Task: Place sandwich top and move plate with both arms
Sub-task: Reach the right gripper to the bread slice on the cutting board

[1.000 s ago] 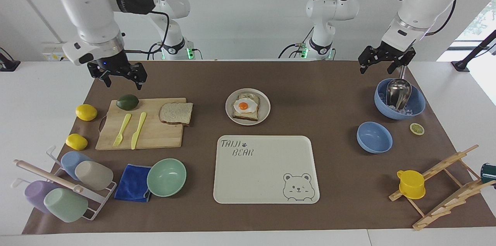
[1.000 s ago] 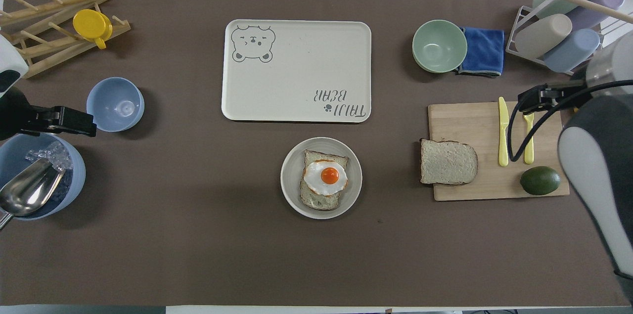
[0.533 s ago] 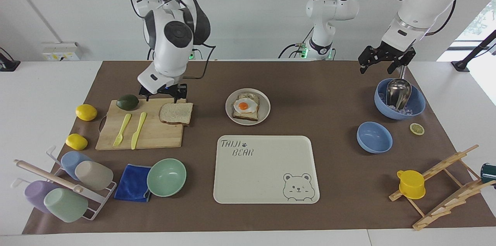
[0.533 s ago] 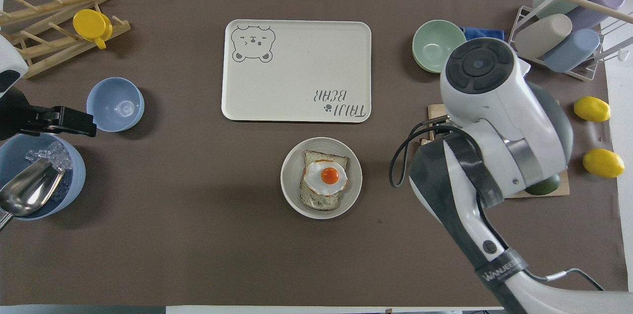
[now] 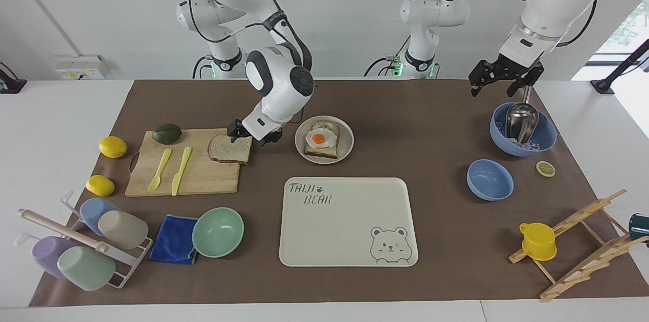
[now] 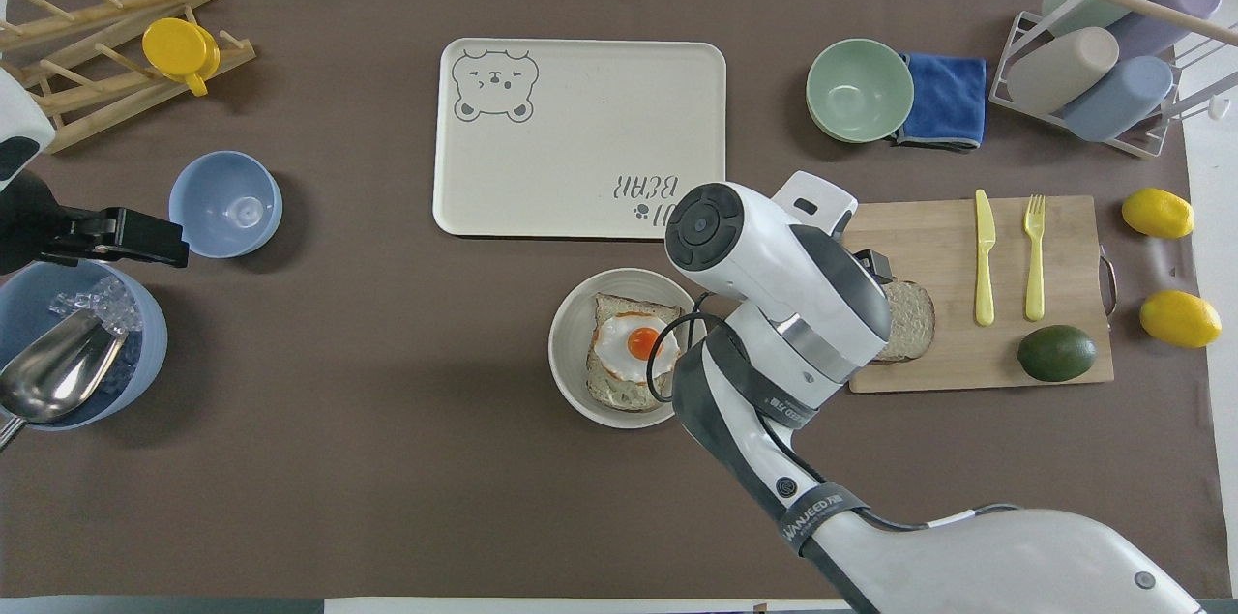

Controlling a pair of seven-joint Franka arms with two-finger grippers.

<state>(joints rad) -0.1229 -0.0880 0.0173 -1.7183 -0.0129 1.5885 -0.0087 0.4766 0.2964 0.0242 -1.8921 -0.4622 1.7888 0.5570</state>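
The sandwich top (image 5: 228,149) (image 6: 912,318), a plain bread slice, lies on the wooden cutting board (image 5: 203,177) at its corner toward the plate. My right gripper (image 5: 250,140) hangs low over the slice's end nearest the plate, open, one finger on each side of that edge. I cannot tell if it touches. In the overhead view the right arm covers the gripper and most of the slice. The plate (image 5: 300,148) (image 6: 566,358) sits mid-table and holds bread topped with a fried egg (image 5: 319,138) (image 6: 638,346). My left gripper (image 5: 493,90) (image 6: 174,248) waits open above the blue ice bowl (image 5: 545,142).
A cream bear tray (image 5: 350,220) lies farther from the robots than the plate. An avocado (image 5: 167,133), a fork and a knife (image 5: 180,170) are on the board. Lemons, a cup rack, a blue cloth and a mint bowl (image 5: 218,232) are near it. A small blue bowl (image 5: 489,180) and a wooden rack are at the left arm's end.
My right arm swung from above the table edge by the avocado across the board and came down at the bread slice's plate-side end. The left arm has not moved.
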